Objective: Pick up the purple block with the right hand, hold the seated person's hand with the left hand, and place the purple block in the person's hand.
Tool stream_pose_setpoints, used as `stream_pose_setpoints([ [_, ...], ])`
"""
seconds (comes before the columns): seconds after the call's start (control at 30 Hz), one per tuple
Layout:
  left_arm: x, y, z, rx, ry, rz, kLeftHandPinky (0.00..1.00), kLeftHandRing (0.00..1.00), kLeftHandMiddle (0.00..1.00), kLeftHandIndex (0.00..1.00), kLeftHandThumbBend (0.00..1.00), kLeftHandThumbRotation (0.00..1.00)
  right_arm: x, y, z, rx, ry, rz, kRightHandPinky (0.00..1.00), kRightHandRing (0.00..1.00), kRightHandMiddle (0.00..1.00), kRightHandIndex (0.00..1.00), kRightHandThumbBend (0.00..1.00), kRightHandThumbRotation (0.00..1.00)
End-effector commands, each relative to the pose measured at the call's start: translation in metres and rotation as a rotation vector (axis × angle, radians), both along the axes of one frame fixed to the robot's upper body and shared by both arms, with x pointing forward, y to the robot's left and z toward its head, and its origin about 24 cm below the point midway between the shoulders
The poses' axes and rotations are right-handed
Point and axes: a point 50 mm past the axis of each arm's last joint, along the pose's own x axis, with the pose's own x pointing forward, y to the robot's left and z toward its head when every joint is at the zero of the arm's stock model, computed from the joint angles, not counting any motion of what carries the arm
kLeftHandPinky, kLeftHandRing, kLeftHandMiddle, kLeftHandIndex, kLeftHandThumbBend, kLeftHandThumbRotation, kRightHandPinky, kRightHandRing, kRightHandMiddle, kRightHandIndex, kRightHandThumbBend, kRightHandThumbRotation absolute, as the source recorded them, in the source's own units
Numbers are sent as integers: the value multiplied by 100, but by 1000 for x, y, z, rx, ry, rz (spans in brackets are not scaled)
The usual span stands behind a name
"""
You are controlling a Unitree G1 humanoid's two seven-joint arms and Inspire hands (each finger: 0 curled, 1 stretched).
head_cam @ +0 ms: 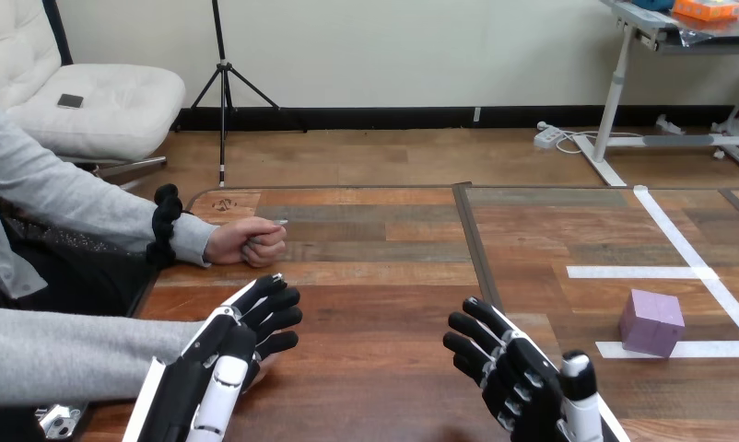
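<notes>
The small purple cube block (pixel 652 322) sits on the wooden desk (pixel 384 304), apart to the right of the right hand (pixel 509 373), whose fingers (pixel 465 324) are relaxed and empty; a hasty reach could knock it away. The left hand (pixel 241 345) lies over the end of the person's grey-sleeved forearm (pixel 71 354); whether it grips, I cannot tell

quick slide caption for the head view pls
Purple block waits on the table, apart from the open right hand; left hand lies over the person's near arm.
</notes>
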Motion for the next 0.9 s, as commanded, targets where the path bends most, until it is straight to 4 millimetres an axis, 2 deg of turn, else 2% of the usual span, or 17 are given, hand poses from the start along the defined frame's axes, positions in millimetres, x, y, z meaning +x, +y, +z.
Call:
stream_pose_setpoints([
  [0.0, 23, -3, 15, -8, -102, -4, 76, 80, 81, 81, 52, 88, 36, -3, 19, -33, -124, 4, 96, 90, 90, 90, 93, 100],
  [0.23, 31, -5, 20, -38, -112, -11, 72, 81, 81, 82, 51, 85, 57, -9, 25, -50, -149, -28, 92, 88, 88, 88, 97, 98],
  [0.47, 37, -5, 24, -41, -139, -30, 70, 83, 82, 83, 47, 85, 79, -21, 33, -115, -181, -42, 92, 88, 88, 87, 100, 97],
  [0.67, 38, -5, 26, -42, -152, -26, 67, 83, 81, 82, 50, 86, 96, -34, 41, -173, -240, -63, 92, 88, 88, 87, 100, 98],
  [0.77, 38, -4, 25, -39, -157, -24, 66, 82, 80, 81, 51, 86, 103, -41, 44, -202, -261, -85, 89, 87, 87, 86, 99, 99],
  [0.8, 37, -3, 25, -39, -153, -19, 66, 82, 80, 81, 53, 86, 109, -48, 49, -233, -271, -103, 85, 86, 86, 85, 98, 99],
  [0.87, 36, -2, 25, -39, -148, -13, 67, 82, 80, 81, 54, 86, 117, -56, 55, -268, -284, -124, 83, 85, 85, 84, 99, 98],
])
